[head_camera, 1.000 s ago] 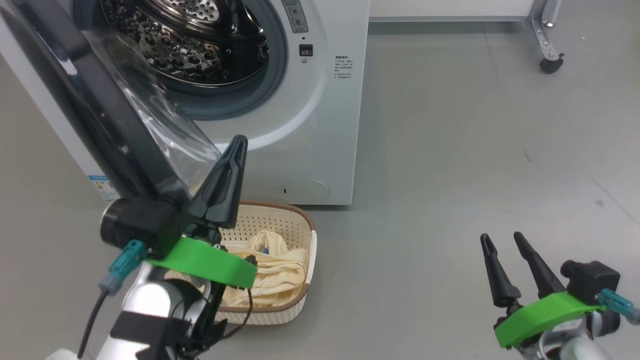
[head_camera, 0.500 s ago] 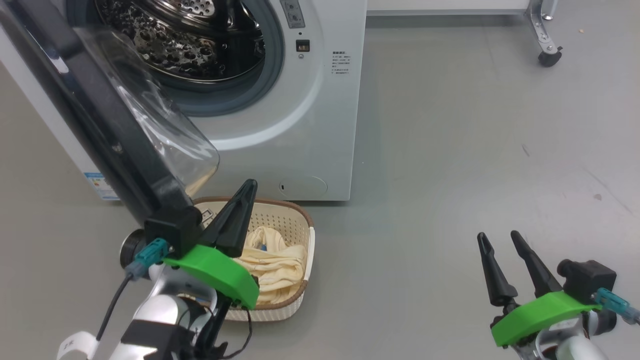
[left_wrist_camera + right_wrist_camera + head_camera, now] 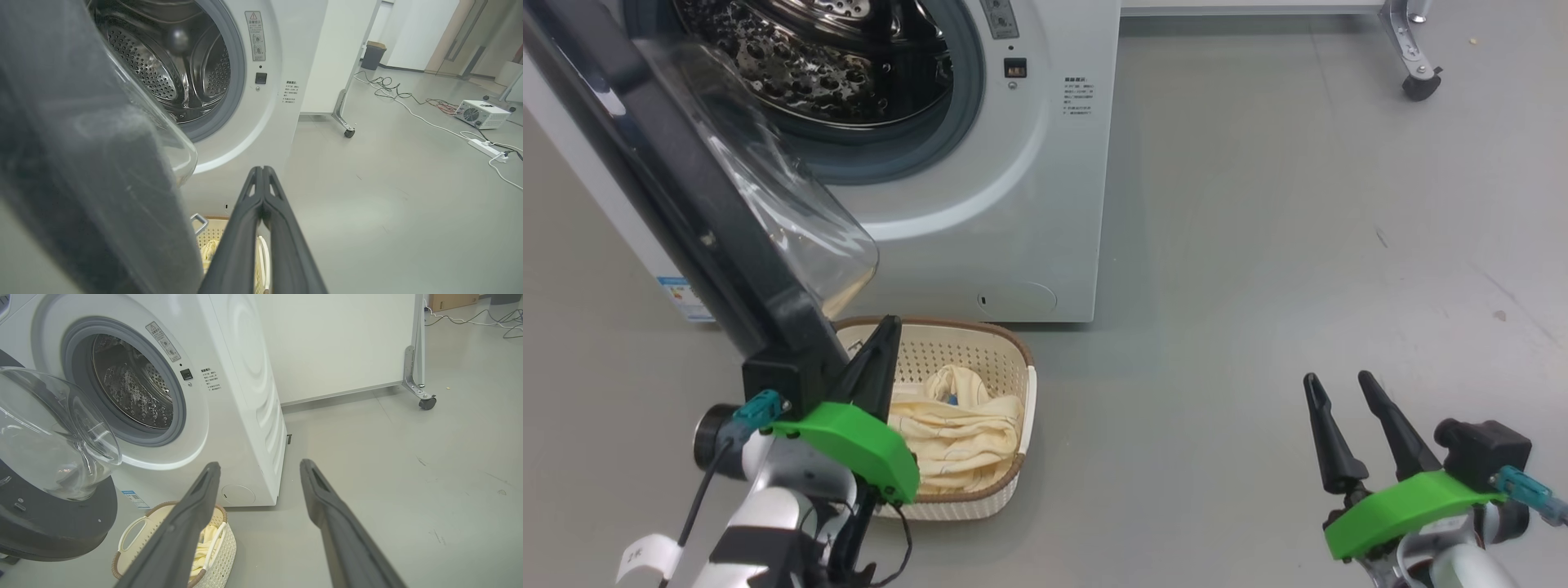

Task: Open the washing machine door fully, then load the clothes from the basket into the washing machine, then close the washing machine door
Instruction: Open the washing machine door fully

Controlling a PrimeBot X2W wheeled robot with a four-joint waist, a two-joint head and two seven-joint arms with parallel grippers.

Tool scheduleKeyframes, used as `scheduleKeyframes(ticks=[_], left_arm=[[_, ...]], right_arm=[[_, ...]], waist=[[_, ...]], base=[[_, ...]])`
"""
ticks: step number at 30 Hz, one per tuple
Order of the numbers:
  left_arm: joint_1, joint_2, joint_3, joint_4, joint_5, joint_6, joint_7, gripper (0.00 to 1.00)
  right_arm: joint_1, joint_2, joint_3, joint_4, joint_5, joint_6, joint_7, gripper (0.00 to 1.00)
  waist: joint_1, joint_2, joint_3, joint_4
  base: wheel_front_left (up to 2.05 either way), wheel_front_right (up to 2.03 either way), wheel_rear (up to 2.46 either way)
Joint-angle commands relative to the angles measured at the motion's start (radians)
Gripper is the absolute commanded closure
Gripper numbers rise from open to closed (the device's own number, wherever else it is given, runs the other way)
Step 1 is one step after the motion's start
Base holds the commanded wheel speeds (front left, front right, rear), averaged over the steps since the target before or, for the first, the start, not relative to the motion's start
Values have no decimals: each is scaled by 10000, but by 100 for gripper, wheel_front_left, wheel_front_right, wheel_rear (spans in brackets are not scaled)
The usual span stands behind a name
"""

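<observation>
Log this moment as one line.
door: open | clothes: in basket | drum: no clothes seen | left tool: shut, empty, beside door | right tool: open, empty

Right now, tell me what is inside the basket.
The basket holds the clothes, cream-yellow fabric with a bit of blue showing. The shut left gripper covers the basket's left side; its floor and anything under the fabric are hidden.

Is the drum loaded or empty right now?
Empty as far as visible: bare steel drum; the clothes lie in the basket.
</observation>
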Motion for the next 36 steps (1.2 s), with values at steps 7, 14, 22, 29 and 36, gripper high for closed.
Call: scheduleKeyframes(ticks=[7, 14, 22, 29, 36], left_arm=[[-327, 297, 605, 121, -145, 237, -297, 100], [-247, 317, 704, 387, -285, 320, -384, 100], [-155, 370, 751, 548, -421, 370, -444, 100], [-58, 426, 765, 593, -498, 430, -555, 100], [9, 502, 851, 586, -585, 516, -660, 100]], right_arm=[[-397, -55, 40, -237, -101, -4, -97, 0], [-371, -29, 23, -191, -106, -4, -97, 0], [-310, -16, 26, -166, -105, -4, -97, 0], [-303, -29, 81, -175, -104, -4, -97, 0], [-321, -49, 145, -142, -93, -4, -97, 0]], waist=[[0, 0, -63, 161], [0, 0, -131, 359], [0, 0, -160, 731], [0, 0, -139, 1372], [0, 0, -99, 2011]], base=[[0, 0, 0], [0, 0, 0], [0, 0, 0], [0, 0, 0], [0, 0, 0]])
